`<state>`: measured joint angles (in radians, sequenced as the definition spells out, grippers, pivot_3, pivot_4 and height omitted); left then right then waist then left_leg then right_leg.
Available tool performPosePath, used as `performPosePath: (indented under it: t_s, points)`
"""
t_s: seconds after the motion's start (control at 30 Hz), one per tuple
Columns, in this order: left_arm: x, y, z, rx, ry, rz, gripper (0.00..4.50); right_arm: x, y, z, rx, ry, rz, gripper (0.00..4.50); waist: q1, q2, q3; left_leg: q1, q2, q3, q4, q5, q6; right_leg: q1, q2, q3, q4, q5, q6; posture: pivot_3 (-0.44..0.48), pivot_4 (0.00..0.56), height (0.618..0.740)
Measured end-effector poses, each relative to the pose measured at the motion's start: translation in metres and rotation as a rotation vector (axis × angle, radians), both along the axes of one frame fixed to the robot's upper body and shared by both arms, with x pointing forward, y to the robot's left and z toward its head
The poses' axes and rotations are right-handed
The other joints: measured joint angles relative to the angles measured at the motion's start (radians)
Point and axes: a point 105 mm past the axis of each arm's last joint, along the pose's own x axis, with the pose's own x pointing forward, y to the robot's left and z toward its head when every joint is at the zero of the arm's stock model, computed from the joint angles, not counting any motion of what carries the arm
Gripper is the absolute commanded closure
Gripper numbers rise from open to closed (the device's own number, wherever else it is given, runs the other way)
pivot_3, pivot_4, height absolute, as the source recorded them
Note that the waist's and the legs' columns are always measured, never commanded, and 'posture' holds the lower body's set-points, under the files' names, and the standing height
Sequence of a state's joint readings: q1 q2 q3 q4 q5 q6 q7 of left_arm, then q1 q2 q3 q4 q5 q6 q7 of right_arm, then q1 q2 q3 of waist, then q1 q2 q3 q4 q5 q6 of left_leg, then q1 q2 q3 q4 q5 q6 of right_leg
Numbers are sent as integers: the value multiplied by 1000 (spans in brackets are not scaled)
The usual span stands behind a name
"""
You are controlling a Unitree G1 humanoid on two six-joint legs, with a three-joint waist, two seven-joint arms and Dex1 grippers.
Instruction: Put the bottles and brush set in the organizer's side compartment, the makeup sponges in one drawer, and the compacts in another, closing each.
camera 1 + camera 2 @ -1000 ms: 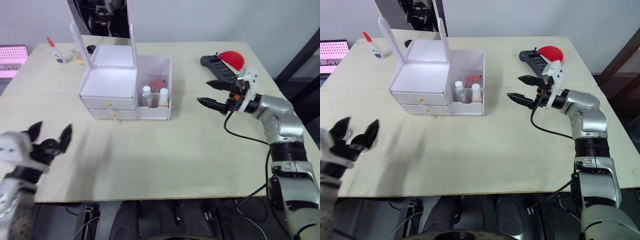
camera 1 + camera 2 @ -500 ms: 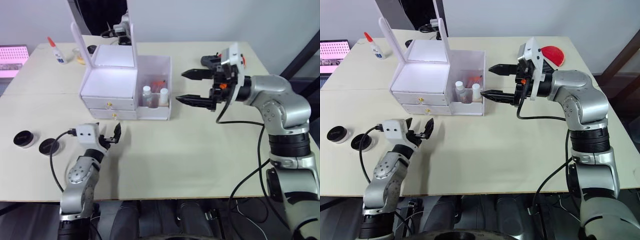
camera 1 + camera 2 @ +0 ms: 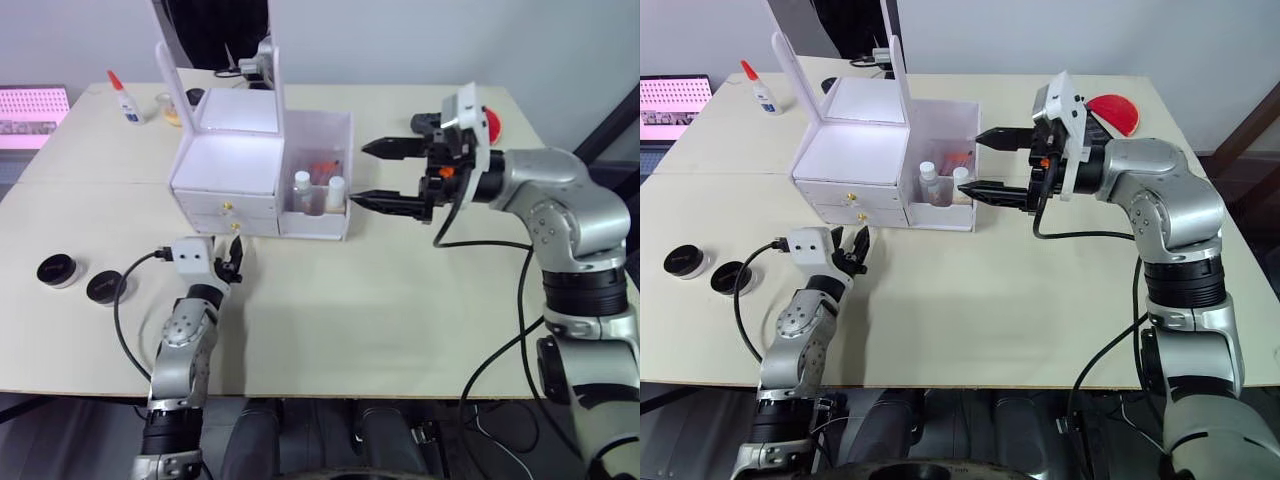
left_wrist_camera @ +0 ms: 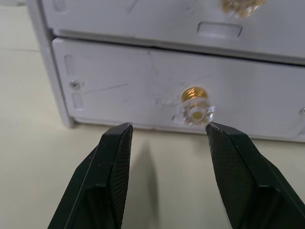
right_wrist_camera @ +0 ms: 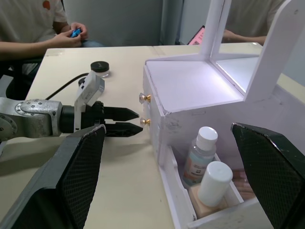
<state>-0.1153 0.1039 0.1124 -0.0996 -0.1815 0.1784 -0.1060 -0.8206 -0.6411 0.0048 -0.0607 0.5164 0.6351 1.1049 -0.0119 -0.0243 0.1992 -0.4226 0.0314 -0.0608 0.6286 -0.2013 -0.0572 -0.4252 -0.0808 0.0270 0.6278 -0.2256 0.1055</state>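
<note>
1. Organizer (image 3: 262, 185) stands on the table (image 3: 400, 300), toward its far left part, mirror frame upright, both drawers shut.
2. Side compartment (image 3: 322, 200), on the organizer's right, holds the two bottles (image 5: 206, 164) upright side by side, the clear one just left of the beige one; something red and pink lies behind them.
3. Left gripper (image 4: 167, 138) is at the lower drawer's front, fingers spread apart and empty, with the lower knob (image 4: 195, 107) between the tips, nearer one finger; whether it touches cannot be told.
4. Upper knob (image 5: 143, 98) sits just above, free.
5. Right gripper (image 3: 385, 175) hovers just right of the side compartment, fingers pointing at it, wide apart and holding nothing; the lower tip is close to the bin's wall.
6. Compacts (image 3: 80, 280) lie on the table near its left edge, side by side, well apart from the organizer.
7. Glue bottle (image 3: 125, 98) stands at the far left corner; a red disc (image 3: 1112, 112) lies at the far right.
8. One person's arms (image 5: 57, 40) show beyond the table in the right wrist view.
</note>
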Motion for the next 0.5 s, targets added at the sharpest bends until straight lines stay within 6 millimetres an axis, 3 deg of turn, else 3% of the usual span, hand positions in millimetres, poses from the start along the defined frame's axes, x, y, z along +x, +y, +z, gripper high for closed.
performPosePath:
  t_s: [0.33,0.43,0.5]
  points:
    - [5,-8,5,4,-23,-23,1920,0,2,-1,-8,-5,6,0,-1,0,0,0,0,0,0,0,0,0,0,0,0,0,0,0,150,740]
    - [6,-8,4,4,-20,-23,2830,0,3,-3,-15,-2,8,0,-1,0,0,0,0,0,0,0,0,0,0,0,0,0,0,0,150,740]
    - [8,-9,2,4,-15,-26,3856,0,3,-3,-16,-3,7,0,0,0,0,0,0,0,0,0,0,0,0,0,0,0,0,0,150,740]
